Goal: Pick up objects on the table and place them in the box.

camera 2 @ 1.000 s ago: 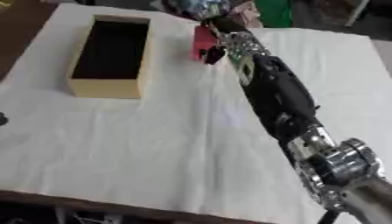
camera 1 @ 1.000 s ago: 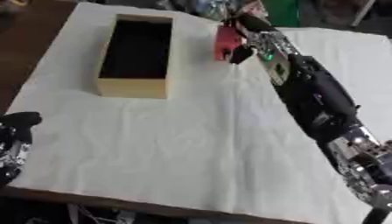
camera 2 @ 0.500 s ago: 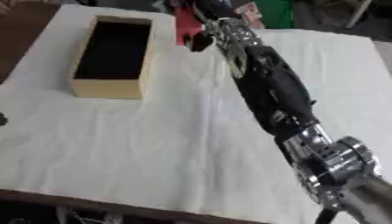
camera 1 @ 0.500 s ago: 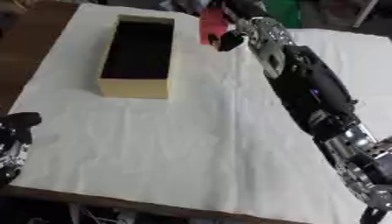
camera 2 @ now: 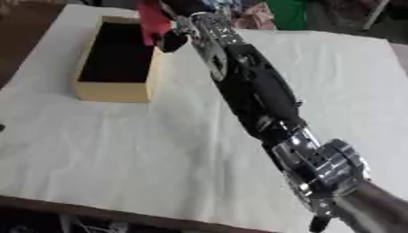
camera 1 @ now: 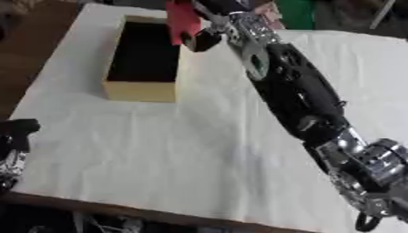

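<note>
My right hand [camera 1: 209, 28] is stretched far across the table, fingers curled round a flat red thing [camera 1: 182, 19] with a dull, matte face and squared edges; what it is beyond that I cannot make out. It hangs in my grasp right at the far-right rim of the box [camera 1: 142, 89], partly over the opening, clear of the cloth. The box is a long rectangle with pale yellowish walls, smooth like cardboard or light wood, and its inside is black and deep in shadow, so I cannot see whether anything lies in it. My right arm [camera 1: 296, 95] runs back from the hand as a bulky black shell with a glossy curve, giving way to ribbed silver joints near the lower right corner. The table [camera 1: 183, 159] is covered in a white cloth, soft-looking, with faint creases running across it. My left hand [camera 1: 12, 144] shows at the lower left edge, dark and silver, resting off the cloth's edge with its fingers relaxed and holding nothing.
</note>
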`<state>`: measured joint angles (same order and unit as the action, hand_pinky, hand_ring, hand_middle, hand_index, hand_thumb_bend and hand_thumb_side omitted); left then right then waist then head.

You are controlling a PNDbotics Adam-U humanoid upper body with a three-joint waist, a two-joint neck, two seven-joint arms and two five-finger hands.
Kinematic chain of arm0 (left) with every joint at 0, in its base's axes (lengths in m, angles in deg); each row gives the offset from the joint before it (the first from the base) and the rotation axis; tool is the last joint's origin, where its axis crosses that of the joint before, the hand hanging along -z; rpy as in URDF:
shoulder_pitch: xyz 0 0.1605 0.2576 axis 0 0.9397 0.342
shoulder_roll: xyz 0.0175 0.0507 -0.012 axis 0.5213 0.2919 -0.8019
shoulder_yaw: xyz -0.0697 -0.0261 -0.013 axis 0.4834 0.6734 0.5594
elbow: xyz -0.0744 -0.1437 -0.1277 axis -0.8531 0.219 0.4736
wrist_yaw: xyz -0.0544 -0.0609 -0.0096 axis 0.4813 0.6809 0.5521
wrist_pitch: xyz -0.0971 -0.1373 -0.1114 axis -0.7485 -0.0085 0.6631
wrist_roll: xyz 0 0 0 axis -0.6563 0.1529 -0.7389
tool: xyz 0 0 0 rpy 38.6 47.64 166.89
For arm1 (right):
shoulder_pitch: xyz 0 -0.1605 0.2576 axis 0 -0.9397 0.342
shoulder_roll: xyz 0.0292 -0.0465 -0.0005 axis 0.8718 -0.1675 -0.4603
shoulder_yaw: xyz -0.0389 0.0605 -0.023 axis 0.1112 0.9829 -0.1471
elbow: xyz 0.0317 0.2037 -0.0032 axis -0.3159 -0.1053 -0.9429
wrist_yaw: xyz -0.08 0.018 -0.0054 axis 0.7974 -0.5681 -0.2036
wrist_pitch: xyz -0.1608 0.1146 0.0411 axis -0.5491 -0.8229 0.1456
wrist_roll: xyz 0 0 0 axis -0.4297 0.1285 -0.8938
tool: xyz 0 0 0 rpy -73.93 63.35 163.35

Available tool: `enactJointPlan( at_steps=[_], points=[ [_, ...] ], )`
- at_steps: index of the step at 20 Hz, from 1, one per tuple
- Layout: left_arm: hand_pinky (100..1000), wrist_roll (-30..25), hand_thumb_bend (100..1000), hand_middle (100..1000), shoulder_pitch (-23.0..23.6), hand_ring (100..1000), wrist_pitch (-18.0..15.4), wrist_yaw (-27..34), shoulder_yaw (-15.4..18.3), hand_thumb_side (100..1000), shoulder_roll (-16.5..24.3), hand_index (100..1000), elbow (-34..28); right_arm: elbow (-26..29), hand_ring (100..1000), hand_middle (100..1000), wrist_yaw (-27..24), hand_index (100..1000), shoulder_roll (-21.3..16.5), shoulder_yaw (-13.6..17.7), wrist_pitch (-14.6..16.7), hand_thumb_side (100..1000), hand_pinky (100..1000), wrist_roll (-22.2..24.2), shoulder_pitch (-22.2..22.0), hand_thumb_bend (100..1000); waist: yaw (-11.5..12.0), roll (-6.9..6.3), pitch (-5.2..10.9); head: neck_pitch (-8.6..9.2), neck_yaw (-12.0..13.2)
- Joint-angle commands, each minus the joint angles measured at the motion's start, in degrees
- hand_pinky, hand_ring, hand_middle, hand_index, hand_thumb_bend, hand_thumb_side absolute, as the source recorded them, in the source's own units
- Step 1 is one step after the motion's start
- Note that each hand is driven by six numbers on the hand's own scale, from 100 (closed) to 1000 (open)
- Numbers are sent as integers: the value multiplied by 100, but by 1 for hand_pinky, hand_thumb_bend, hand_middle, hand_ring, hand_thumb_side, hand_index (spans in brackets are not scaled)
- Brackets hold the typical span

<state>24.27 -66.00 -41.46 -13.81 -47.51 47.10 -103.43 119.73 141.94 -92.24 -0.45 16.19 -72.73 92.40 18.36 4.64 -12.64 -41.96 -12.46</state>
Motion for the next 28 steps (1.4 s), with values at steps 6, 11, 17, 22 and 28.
enactJointPlan(
  at_steps=[6,11,17,22,28],
  points=[
    [1000,-36,100,734,-77,830,-1,53,-21,322,69,758,-82,51,1000,631,104,901,341,-227,216,100,836,194,124,162,51,-41,73,30,-76],
    [1000,-37,100,734,-96,830,3,55,-22,321,63,757,-80,2,1000,931,157,1000,419,-275,255,100,865,294,84,189,21,-37,62,32,-73],
    [1000,-30,100,733,-96,830,6,52,-15,320,64,757,-75,15,1000,992,61,1000,373,-248,219,100,873,44,46,242,-32,-36,67,29,-52],
    [1000,-21,100,733,-85,829,3,51,-6,317,69,757,-76,115,1000,985,-4,1000,287,-201,195,100,867,-101,47,216,-52,-45,81,22,-37],
    [1000,5,100,732,-68,829,-5,57,18,313,85,757,-76,519,1000,934,-424,1000,-40,-58,94,100,851,-341,0,148,-138,-57,111,7,16]
  ],
)
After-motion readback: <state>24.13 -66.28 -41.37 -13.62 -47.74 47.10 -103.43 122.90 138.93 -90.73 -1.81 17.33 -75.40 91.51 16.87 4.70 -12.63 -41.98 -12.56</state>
